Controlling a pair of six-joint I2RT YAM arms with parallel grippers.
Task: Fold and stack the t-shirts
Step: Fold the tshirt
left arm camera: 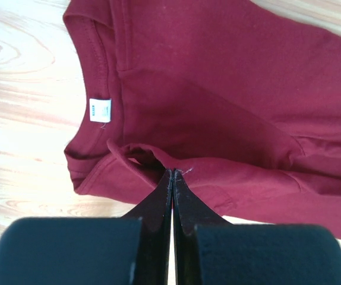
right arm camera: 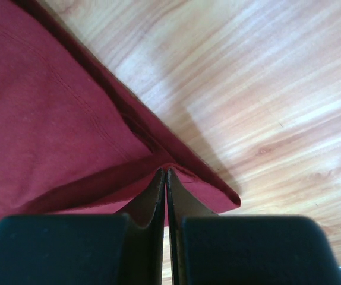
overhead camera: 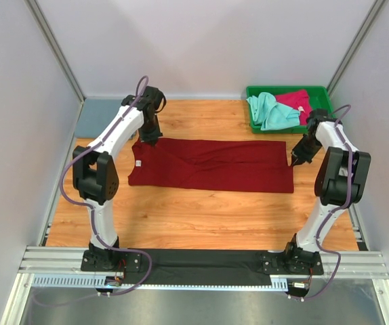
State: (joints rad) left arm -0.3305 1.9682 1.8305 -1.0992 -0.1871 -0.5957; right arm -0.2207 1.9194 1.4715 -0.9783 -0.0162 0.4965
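Note:
A dark red t-shirt (overhead camera: 211,166) lies spread lengthwise across the wooden table, its collar and white label (left arm camera: 100,110) at the left end. My left gripper (overhead camera: 151,139) is at the shirt's far left corner. In the left wrist view the left gripper (left arm camera: 172,172) is shut on a raised ridge of the dark red cloth (left arm camera: 230,119) beside the collar. At the middle of the right edge, my right gripper (overhead camera: 295,161) is also shut. The right wrist view shows this gripper (right arm camera: 166,171) pinching the hem of the shirt (right arm camera: 51,119).
A green plastic tray (overhead camera: 323,90) at the back right holds a mint green shirt (overhead camera: 270,110) and a pinkish-red shirt (overhead camera: 295,100). A flat slate grey-blue cloth (overhead camera: 99,116) lies at the back left. Bare wood (overhead camera: 201,217) stretches between the red shirt and the arm bases.

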